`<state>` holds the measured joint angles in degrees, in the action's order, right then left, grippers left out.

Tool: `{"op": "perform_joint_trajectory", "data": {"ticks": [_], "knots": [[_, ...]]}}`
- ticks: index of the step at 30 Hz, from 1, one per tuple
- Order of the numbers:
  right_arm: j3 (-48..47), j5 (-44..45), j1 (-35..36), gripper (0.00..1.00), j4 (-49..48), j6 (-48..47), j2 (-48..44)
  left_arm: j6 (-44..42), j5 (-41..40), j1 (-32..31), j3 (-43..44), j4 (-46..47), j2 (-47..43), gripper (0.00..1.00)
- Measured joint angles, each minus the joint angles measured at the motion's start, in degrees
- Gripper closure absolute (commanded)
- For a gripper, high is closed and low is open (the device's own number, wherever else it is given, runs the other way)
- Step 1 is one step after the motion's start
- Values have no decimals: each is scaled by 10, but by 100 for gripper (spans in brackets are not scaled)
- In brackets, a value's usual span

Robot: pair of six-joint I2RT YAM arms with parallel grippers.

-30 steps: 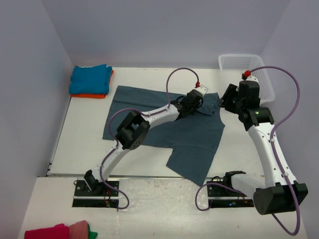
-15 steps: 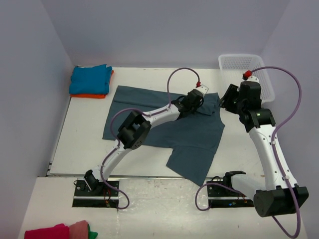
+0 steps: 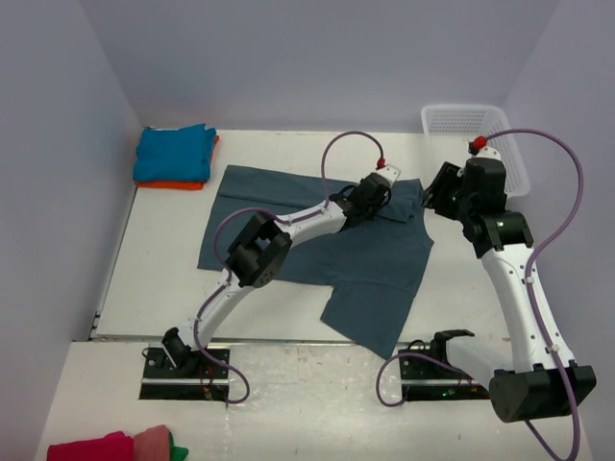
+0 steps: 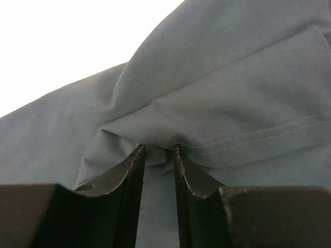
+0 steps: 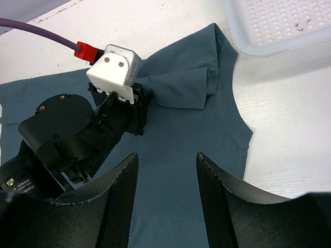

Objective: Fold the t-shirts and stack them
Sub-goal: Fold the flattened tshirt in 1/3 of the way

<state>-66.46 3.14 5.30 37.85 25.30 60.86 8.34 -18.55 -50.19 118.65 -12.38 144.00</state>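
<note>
The large slate-blue t-shirt [image 3: 370, 274] lies spread on the white table, with one sleeve folded inward near its far right corner. My left gripper [image 3: 385, 203] reaches across to that sleeve. In the left wrist view its jaws [image 4: 158, 150] stand narrow, still parted around a bunched fold of the shirt [image 4: 232, 93] at their tips. My right gripper [image 3: 437, 195] hovers open just right of the sleeve, above the shirt [image 5: 212, 137], with nothing between its fingers [image 5: 166, 157]. The turquoise t-shirt [image 3: 173, 152] lies folded on the orange t-shirt [image 3: 181, 184] at the far left.
A white mesh basket [image 3: 430, 122] stands at the far right corner, close behind the right wrist; its rim [image 5: 243, 47] shows in the right wrist view. Pink and red cloth [image 3: 106, 448] lies on the near ledge at the bottom left. Walls enclose the table on three sides.
The right wrist has barely moved. The left arm holds its place at the sleeve.
</note>
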Motion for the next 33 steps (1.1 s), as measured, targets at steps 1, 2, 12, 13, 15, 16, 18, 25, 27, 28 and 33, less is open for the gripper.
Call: {"op": "perform_joint_trajectory", "data": {"ticks": [1,2,12,13,15,16,18,25,27,28,33], "knots": [[0,-2,0,50,0,0,0,0,-1,1,-4,4,0,70],[0,-3,0,50,0,0,0,0,-3,2,-10,8,0,70],[3,-14,0,49,-1,1,0,0,-10,7,-30,29,-3,73],[3,-14,0,49,-1,1,0,0,-10,7,-30,29,-3,75],[3,-14,0,49,-1,1,0,0,-10,9,-31,30,-3,79],[3,-14,0,50,-1,1,0,0,-10,10,-31,30,-3,80],[4,-15,0,49,-2,2,0,0,-11,11,-37,34,-6,83],[12,-26,9,50,-4,2,14,0,-14,14,-70,37,-36,99],[13,-25,16,50,-4,2,21,0,-16,14,-71,37,-42,100],[13,-23,21,50,-5,2,25,0,-17,14,-73,38,-46,100],[13,-7,44,50,-6,3,50,0,-23,12,-99,37,-78,100]]}}
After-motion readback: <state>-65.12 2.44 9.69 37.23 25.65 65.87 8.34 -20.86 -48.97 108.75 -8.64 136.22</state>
